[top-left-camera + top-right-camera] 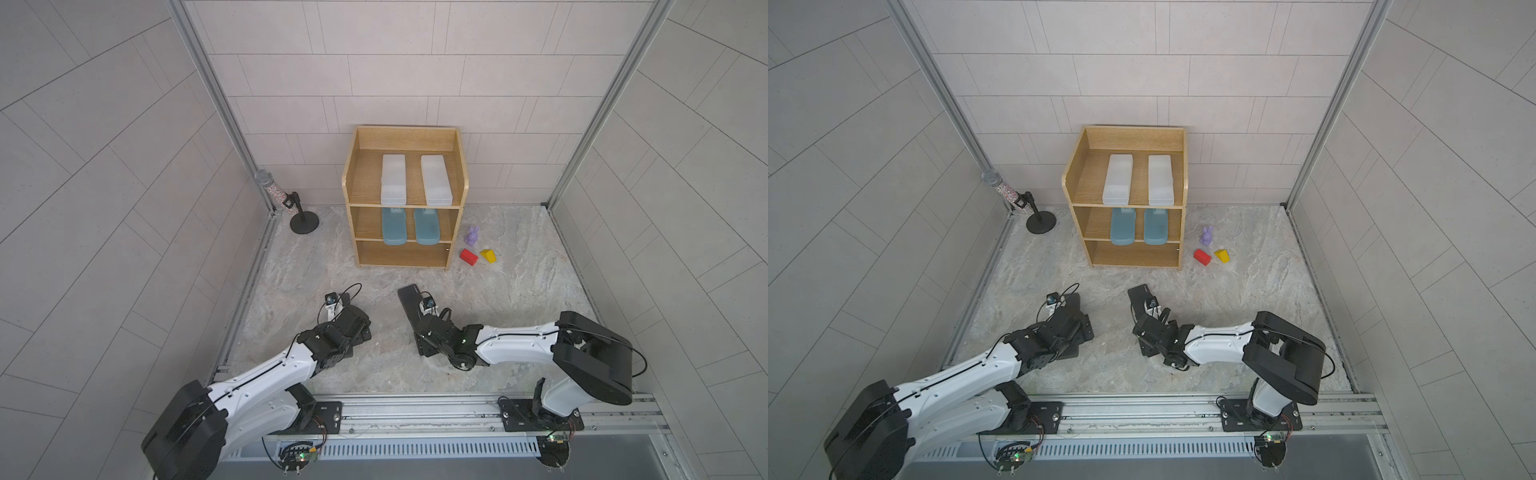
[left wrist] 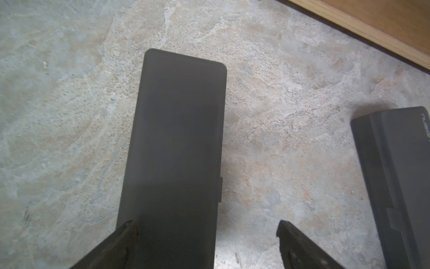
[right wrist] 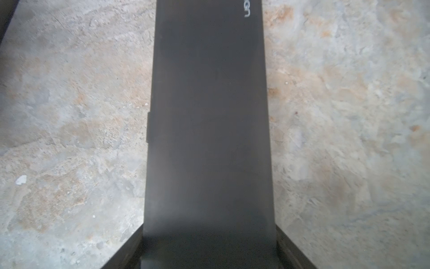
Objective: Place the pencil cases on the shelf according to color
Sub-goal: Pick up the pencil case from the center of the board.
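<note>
Now right jaws clamp the lettered black case [image 3: 209, 116]; left jaws gape open over the plain black case [image 2: 179, 139].

- In both top views the left arm [image 1: 967, 365] hides most of the left black case [image 1: 1074, 299].
- The right black case [image 3: 209, 116] runs off the right wrist picture's edge, cutting off its printed lettering [image 3: 246, 10].
- The teal cases' [image 1: 393, 228] rear ends are hidden under the shelf's [image 1: 352, 174] top board.
</note>
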Motion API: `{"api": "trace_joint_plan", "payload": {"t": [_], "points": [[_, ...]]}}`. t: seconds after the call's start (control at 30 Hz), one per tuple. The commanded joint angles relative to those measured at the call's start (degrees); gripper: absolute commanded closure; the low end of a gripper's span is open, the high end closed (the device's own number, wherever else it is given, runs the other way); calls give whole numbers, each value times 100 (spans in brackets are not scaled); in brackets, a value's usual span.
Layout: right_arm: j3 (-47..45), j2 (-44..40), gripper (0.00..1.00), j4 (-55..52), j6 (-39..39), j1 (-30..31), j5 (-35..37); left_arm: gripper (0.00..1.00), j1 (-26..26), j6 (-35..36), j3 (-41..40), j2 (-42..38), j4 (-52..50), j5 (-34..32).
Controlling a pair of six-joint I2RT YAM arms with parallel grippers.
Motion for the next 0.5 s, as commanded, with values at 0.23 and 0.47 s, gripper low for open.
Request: {"api": "trace_joint_plan", "payload": {"t": [0.23, 0.47], "points": [[-178, -962, 48, -302, 224, -103, 683, 0, 33, 0, -202, -99, -120, 335], [97, -729, 50, 143, 53, -1046, 255, 0, 32, 33, -252, -50, 10, 341]]}}
